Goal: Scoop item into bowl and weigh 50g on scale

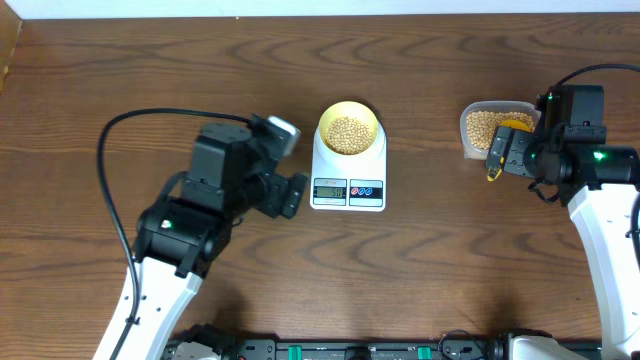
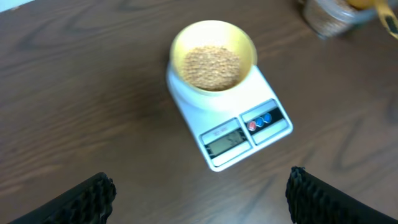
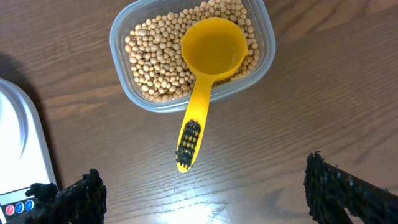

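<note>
The pale-yellow bowl (image 1: 322, 125) (image 2: 180, 40) stands on the white scale (image 1: 375, 165) (image 2: 268, 93), holding a layer of tan beans (image 1: 348, 133) (image 2: 211, 65). The scale's display faces the table's near edge; I cannot read it. My left gripper (image 1: 292, 166) (image 2: 202, 196) hovers open just left of the scale, with nothing between its fingers. More beans (image 3: 152, 56) fill a clear tub (image 1: 465, 125) (image 3: 268, 46) at the right. A yellow scoop (image 1: 493, 170) (image 3: 214, 50) rests in it, empty, its handle sticking out over the rim. My right gripper (image 1: 500, 158) (image 3: 202, 193) is open just short of the handle's end, apart from it.
The wooden table (image 1: 420, 280) carries only the scale and the tub. A corner of the scale (image 3: 18, 143) shows at the left edge of the right wrist view. A black cable (image 1: 110, 170) loops beside the left arm.
</note>
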